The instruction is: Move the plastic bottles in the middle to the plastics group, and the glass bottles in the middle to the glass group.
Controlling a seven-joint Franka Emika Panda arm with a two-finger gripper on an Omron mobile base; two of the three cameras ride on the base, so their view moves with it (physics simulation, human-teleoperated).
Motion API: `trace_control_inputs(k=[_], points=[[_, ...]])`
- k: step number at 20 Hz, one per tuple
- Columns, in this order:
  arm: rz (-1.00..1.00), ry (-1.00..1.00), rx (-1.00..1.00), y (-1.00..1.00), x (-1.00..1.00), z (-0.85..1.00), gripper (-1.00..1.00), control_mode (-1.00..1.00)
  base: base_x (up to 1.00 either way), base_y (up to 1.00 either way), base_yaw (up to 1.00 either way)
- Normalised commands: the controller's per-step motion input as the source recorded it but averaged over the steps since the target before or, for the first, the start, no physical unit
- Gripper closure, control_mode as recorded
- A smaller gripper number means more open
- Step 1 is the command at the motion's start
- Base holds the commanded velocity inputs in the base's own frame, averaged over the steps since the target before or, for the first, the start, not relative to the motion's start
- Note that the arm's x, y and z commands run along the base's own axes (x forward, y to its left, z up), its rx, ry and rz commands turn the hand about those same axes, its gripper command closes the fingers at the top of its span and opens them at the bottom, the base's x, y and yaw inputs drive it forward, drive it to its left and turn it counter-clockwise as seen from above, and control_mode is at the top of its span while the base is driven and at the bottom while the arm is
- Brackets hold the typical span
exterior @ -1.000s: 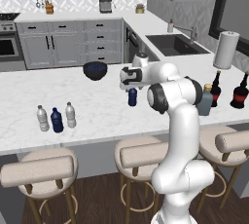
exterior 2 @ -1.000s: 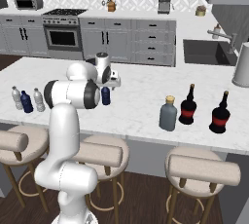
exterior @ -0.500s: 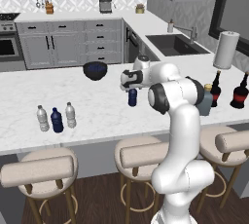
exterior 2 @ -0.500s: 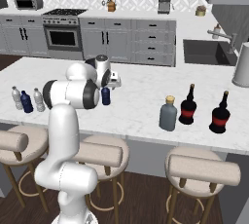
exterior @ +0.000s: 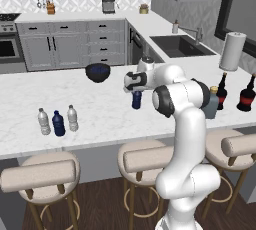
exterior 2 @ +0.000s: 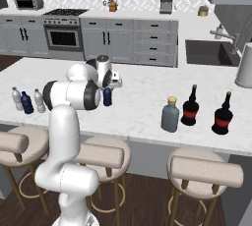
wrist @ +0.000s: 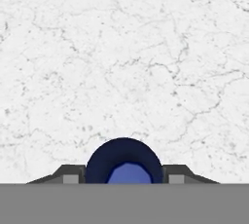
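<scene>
The gripper (exterior: 136, 90) sits over the blue bottle (exterior: 136, 100) in the middle of the marble counter (exterior: 100, 109). In the hand view the bottle's (wrist: 124, 164) round top lies between the two fingertips (wrist: 73, 174), one on each side and touching or nearly touching it; whether they are pressing on it I cannot tell. In the right base view the same bottle (exterior 2: 107, 97) stands upright just below the hand (exterior 2: 109, 80).

At the left end of the counter stand three small bottles in a row: a clear one (exterior: 44, 121), a dark blue one (exterior: 58, 123) and another clear one (exterior: 73, 118), close together. At the right end the grey-blue bottle (exterior 2: 170, 115) stands just left of two dark red-labelled bottles (exterior 2: 190, 106) (exterior 2: 223, 114). A dark bowl (exterior: 98, 72) sits on the far side of the counter, and a paper-towel roll (exterior: 232, 51) stands far right.
</scene>
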Motion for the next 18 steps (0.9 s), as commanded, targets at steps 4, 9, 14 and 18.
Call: trace_control_inputs(k=[4,9,14,18], points=[[0.0,-0.07,0.0,0.0,-0.09,0.06,1.0,-1.0,0.0,0.0,0.0],[0.05,-0.01,0.0,0.2,-0.1,0.35,1.0,-1.0,0.0,0.0,0.0],[0.24,0.05,0.0,0.89,-0.23,0.33,1.0,-1.0,0.0,0.0,0.0],[0.29,0.11,-0.02,0.97,-0.41,0.38,1.0,-1.0,0.0,0.0,0.0]])
